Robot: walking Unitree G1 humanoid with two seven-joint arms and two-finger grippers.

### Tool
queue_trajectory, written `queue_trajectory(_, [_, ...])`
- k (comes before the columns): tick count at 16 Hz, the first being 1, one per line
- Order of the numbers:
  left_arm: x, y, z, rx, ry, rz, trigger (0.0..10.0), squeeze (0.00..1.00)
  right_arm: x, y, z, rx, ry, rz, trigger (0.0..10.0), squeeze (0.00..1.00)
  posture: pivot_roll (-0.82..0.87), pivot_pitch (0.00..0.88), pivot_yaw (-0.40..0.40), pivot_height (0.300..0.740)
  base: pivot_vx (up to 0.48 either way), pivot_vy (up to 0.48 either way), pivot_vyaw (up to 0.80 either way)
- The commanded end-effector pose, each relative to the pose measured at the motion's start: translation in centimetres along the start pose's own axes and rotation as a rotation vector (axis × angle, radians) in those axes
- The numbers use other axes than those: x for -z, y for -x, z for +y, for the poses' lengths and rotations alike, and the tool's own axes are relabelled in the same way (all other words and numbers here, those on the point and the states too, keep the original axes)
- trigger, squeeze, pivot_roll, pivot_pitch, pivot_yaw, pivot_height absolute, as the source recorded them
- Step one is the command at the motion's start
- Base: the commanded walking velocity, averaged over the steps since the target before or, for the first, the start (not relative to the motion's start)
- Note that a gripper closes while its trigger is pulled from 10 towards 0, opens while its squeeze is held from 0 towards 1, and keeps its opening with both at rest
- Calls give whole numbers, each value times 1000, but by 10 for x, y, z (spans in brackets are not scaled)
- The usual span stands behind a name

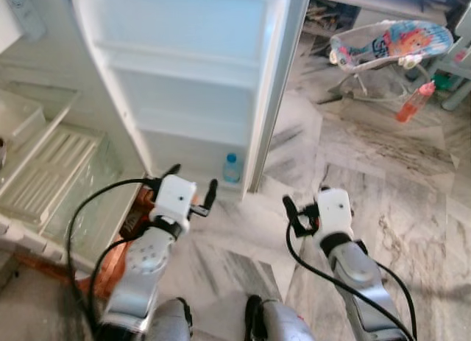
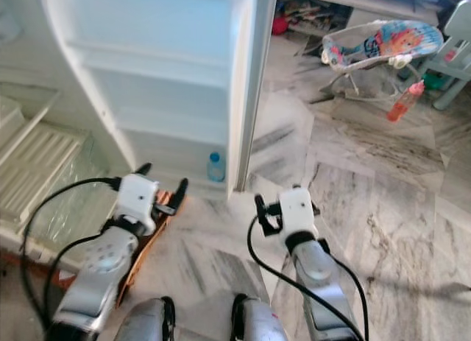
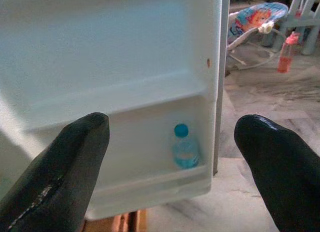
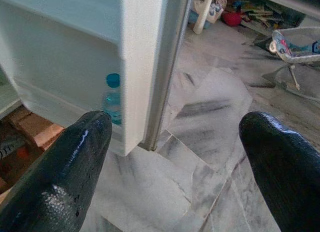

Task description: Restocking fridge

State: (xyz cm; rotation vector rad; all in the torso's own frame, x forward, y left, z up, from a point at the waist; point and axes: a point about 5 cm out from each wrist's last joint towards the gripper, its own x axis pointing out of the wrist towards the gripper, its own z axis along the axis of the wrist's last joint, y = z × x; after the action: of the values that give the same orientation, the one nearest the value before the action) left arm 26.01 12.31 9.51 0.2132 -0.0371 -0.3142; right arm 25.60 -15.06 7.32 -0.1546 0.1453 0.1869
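Note:
The fridge door (image 1: pixel 191 68) stands open in front of me, its white shelves bare except the lowest. On that bottom door shelf stands a small water bottle (image 1: pixel 231 168) with a blue cap, upright near the door's outer edge. My left gripper (image 1: pixel 193 177) is open and empty, held just short of the door's lower shelf and to the left of the bottle (image 3: pixel 185 148). My right gripper (image 1: pixel 305 199) is also open and empty, over the marble floor to the right of the door's edge. From the right wrist the bottle (image 4: pixel 113 98) peeks out behind the door's rim.
The fridge interior (image 1: pixel 51 171) with white racks and a clear drawer lies to my left. A wooden base (image 1: pixel 118 260) sits under it. A baby bouncer (image 1: pixel 390 46) and an orange bottle (image 1: pixel 414 102) stand on the marble floor at the far right.

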Motion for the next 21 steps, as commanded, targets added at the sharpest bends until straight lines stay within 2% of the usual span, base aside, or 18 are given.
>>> queue_trajectory(1, [2,5,4,-26,-5,23,10000,0,3,0,1,3,5,12,10000,0,147,215,-67,740,0,-247,0])
queue_trajectory(3, [14,17,17,-112,32,82,10000,0,0,-6,1,23,-5,-7,10000,0,129,193,-93,740,0,-319,-800])
queue_trajectory(5, [18,19,19,-116,34,103,10000,0,-2,-9,-1,34,-6,-15,10000,0,129,193,-93,740,0,-334,-800])
queue_trajectory(8, [18,13,12,-95,46,110,10000,0,1,-12,-8,74,-8,-18,10000,0,123,159,-103,740,0,-340,-800])
queue_trajectory(9, [14,5,5,-77,63,93,10000,0,-1,-14,-10,93,-9,-31,10000,0,119,149,-96,740,0,-341,-800])
queue_trajectory(13, [13,-1,1,-68,67,85,10000,0,-8,-18,-10,109,-17,-75,10000,0,111,134,-85,740,205,-331,-800])
queue_trajectory(14, [13,0,3,-77,66,79,10000,0,-10,-18,-11,117,-31,-102,10000,0,109,131,-81,740,285,-326,-700])
queue_trajectory(15, [16,3,10,-137,48,84,10000,0,-14,-16,-14,128,-59,-141,10000,0,111,118,-68,740,0,0,0])
queue_trajectory(17, [22,10,22,-208,-16,95,10000,0,-17,-14,-13,126,-74,-171,10000,0,104,76,-32,740,0,0,0])
queue_trajectory(19, [25,12,28,-222,-51,100,10000,0,-15,-14,-15,153,-74,-166,10000,0,95,61,-7,740,0,0,0])
queue_trajectory(21, [22,4,36,-185,-75,94,10000,0,-18,-14,-21,188,-79,-178,10000,0,81,56,27,740,0,0,0])
